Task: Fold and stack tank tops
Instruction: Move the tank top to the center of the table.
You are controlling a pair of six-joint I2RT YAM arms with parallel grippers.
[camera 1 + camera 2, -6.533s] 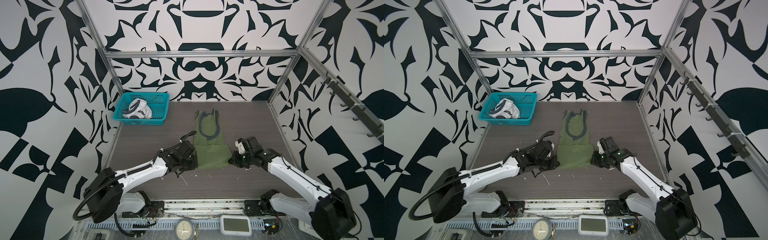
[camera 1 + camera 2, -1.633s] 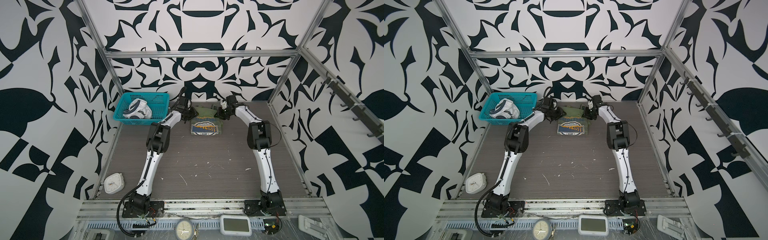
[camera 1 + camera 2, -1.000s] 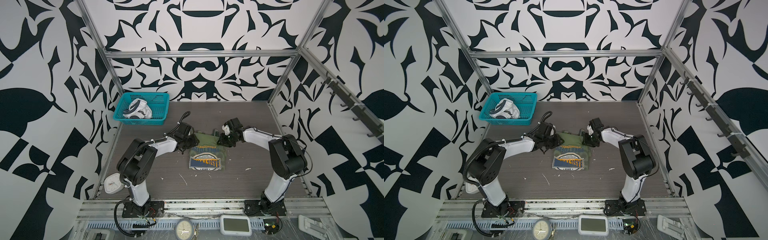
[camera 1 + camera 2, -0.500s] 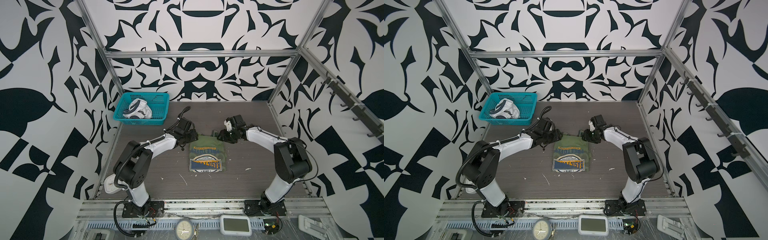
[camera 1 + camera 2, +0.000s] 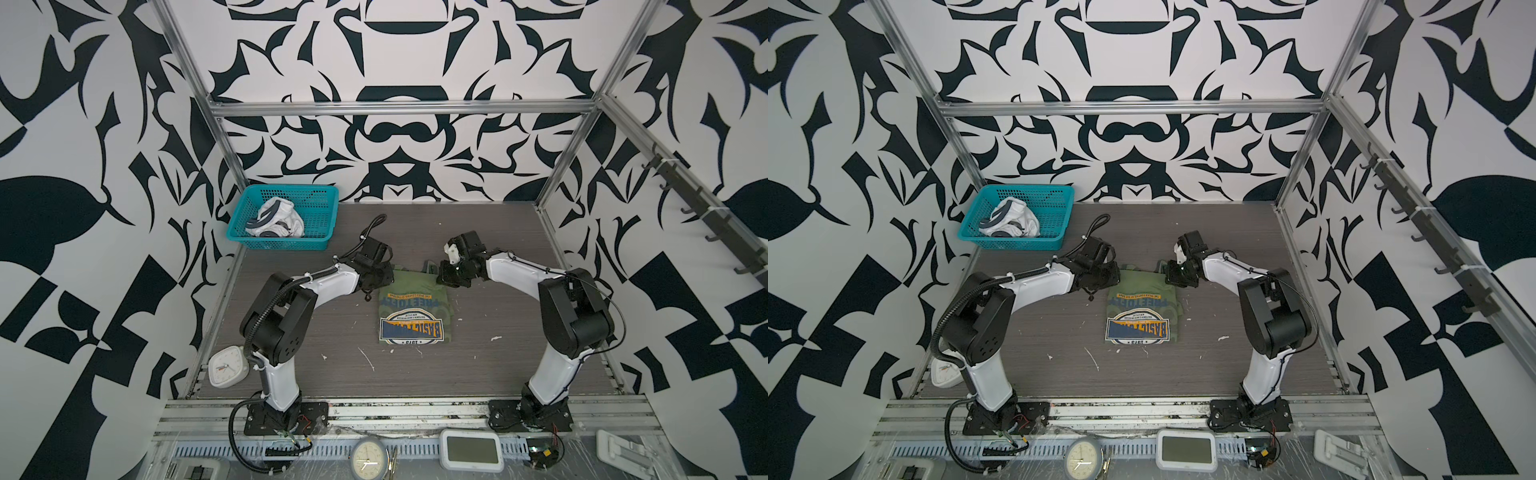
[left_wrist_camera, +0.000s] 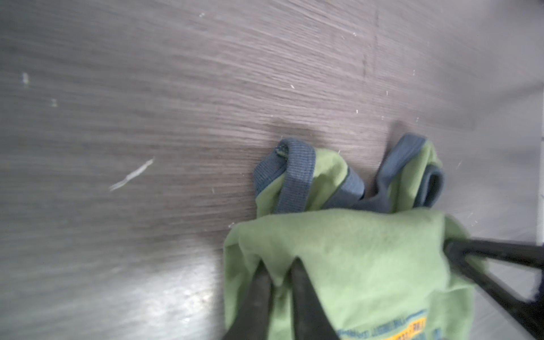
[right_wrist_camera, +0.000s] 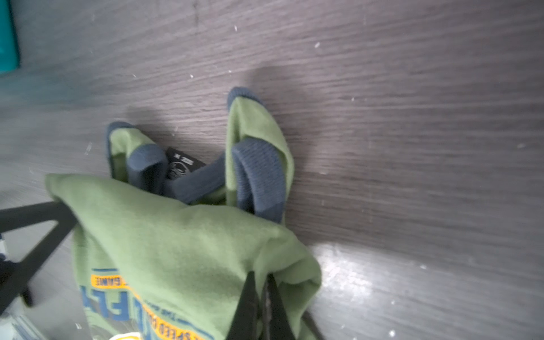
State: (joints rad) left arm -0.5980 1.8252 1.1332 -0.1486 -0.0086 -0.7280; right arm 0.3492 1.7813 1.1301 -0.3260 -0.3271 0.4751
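Observation:
The olive green tank top (image 5: pixel 413 307) (image 5: pixel 1142 307) lies folded mid-table, its blue-yellow graphic facing up. My left gripper (image 5: pixel 384 277) (image 6: pixel 279 265) is shut on a pinch of green cloth at the top's far left corner. My right gripper (image 5: pixel 442 278) (image 7: pixel 260 276) is shut on the far right corner of the same fold (image 7: pixel 176 235). The grey-blue straps (image 6: pixel 294 176) (image 7: pixel 259 170) poke out beyond the folded edge. The white tank top (image 5: pixel 276 218) (image 5: pixel 1013 220) lies crumpled in the basket.
The teal mesh basket (image 5: pixel 320 199) (image 5: pixel 1059 193) stands at the back left corner. A white clock (image 5: pixel 226 365) rests beside the left arm's base. Aluminium frame posts run along the table's sides. A hook rail (image 5: pixel 706 208) lines the right wall.
The green tank top was drawn from the back of the table to the middle and its upper fold spread flatter. Both grippers have closed in on its far corners.

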